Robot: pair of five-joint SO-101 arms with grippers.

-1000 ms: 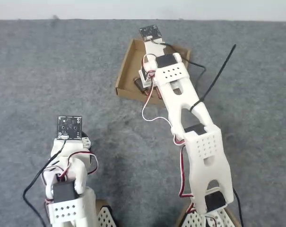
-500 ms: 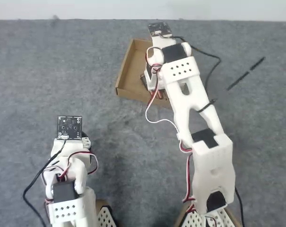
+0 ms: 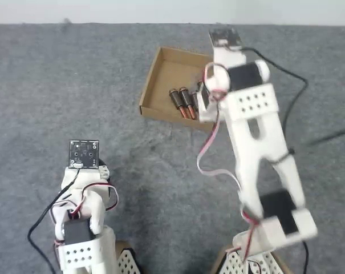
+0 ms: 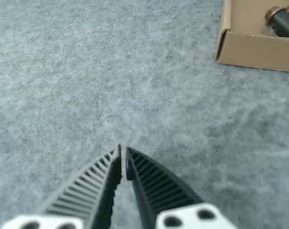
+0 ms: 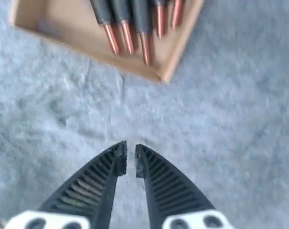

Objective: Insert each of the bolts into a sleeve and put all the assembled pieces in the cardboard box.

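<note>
**A:** Since the right arm (image 3: 252,120) lay across the cardboard box (image 3: 169,71) a second ago, what differs?

**B:** It has swung off toward its own side. Back then it hid the middle of the box. Its wrist is now over the box's right side, and the rest of the box floor is uncovered.

**A:** And the contents?

**B:** The assembled pieces (image 3: 182,103) lie side by side in the box, near its front wall. From above I make out three plainly, with the rest tucked against the arm's wrist.

**A:** Does the right wrist view add anything?

**B:** Yes, the count. Five pieces (image 5: 127,19) lie in a row, dark sleeves (image 5: 134,9) with copper bolt ends (image 5: 127,40) pointing at the box's (image 5: 48,21) wall. The right gripper (image 5: 131,155) hangs over the grey carpet (image 3: 75,85) just outside that wall. Its jaws are closed to a narrow slit, with nothing between them.

**A:** And the left arm (image 3: 84,194)?

**B:** Unmoved across all three high frames, folded back near its base. In its own wrist view the left gripper (image 4: 123,155) has its jaws drawn together, holding nothing, over bare carpet. The box (image 4: 254,50) sits well apart from it, with one corner showing and a sleeve end (image 4: 280,21) peeking over the wall.
</note>
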